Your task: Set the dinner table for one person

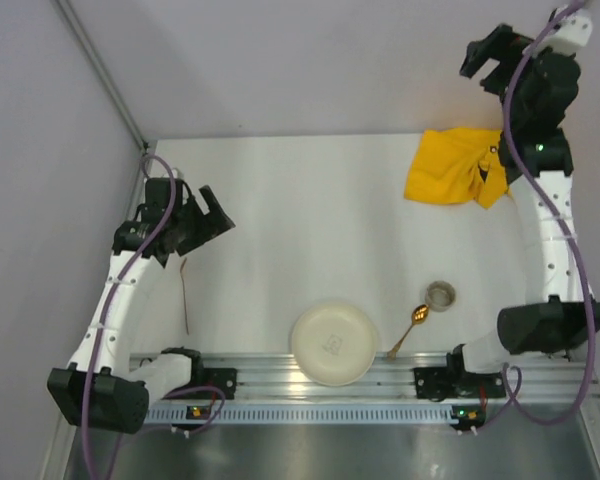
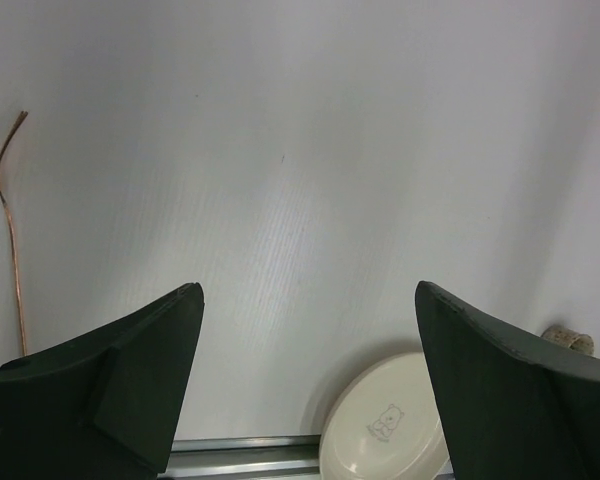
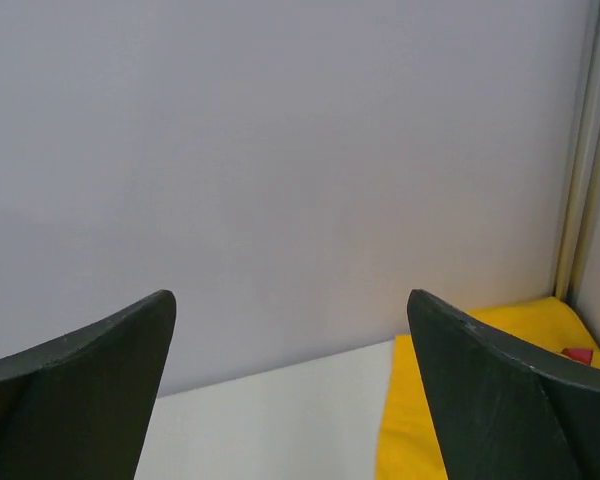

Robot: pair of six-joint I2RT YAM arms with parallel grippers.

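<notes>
Found bench [image 1: 300,240] spanning the scene, plate [image 1: 332,343] at near edge; left pincer [image 2: 307,288] and right pincer [image 3: 290,295] spread, empty; judged best to straddle thin copper utensil [image 1: 185,295], near left, crosswise before pinching.

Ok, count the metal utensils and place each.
2. A gold spoon just right of the plate; a thin copper-coloured utensil beside the left arm. The yellow cloth may hide more.

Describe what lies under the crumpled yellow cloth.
The yellow cloth lies on the white table; bare tabletop shows around it. Anything beneath its folds is covered, and the right arm hides part of it.
</notes>
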